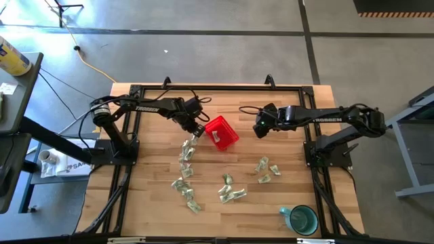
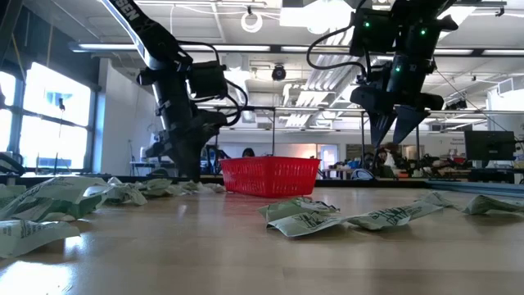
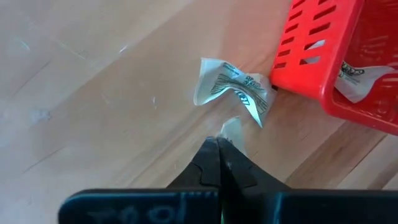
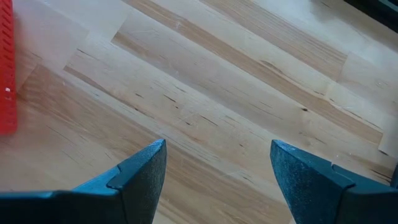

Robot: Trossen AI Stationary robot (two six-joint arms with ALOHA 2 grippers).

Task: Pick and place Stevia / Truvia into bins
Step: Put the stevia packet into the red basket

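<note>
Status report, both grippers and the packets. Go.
Left gripper shut on a packet beside the red basket. Right gripper open, over bare table, holding nothing. One packet in the basket; the rest lie scattered. Nothing in the way.

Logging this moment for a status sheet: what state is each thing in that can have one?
Left tool: shut on a sweetener packet, low beside the red basket.
Right tool: open, empty, above bare table.
Red basket: upright on the table, at least one packet inside.
Loose packets: scattered on the table, crumpled.
Teal mug: upright, near the table's front edge.
</note>
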